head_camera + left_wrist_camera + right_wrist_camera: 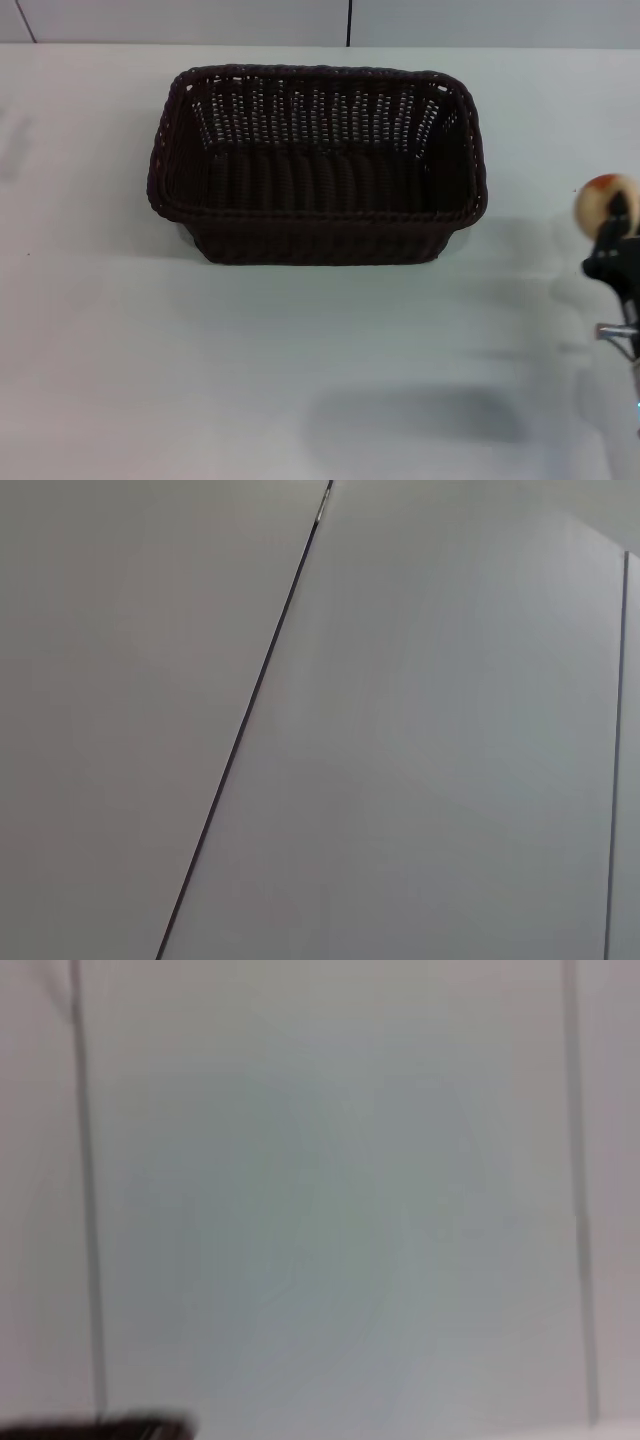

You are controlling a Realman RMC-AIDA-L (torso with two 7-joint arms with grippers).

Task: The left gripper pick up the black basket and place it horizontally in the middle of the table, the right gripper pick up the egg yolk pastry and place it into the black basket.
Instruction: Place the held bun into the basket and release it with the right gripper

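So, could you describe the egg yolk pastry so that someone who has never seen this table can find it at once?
Start from the black basket in the middle of the white table, then look to the table's right edge. There the right gripper holds the egg yolk pastry above the surface. It is the only small round tan thing, with an orange-red patch on top.

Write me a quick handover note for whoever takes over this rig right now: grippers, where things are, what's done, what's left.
Left gripper: not in view.
Right gripper: at the right edge of the head view, raised, shut on the egg yolk pastry.
Black basket: sitting horizontally mid-table, upright, nothing inside.
Done: basket placed, pastry picked up.
Left: carry the pastry leftward over the basket and release it inside.
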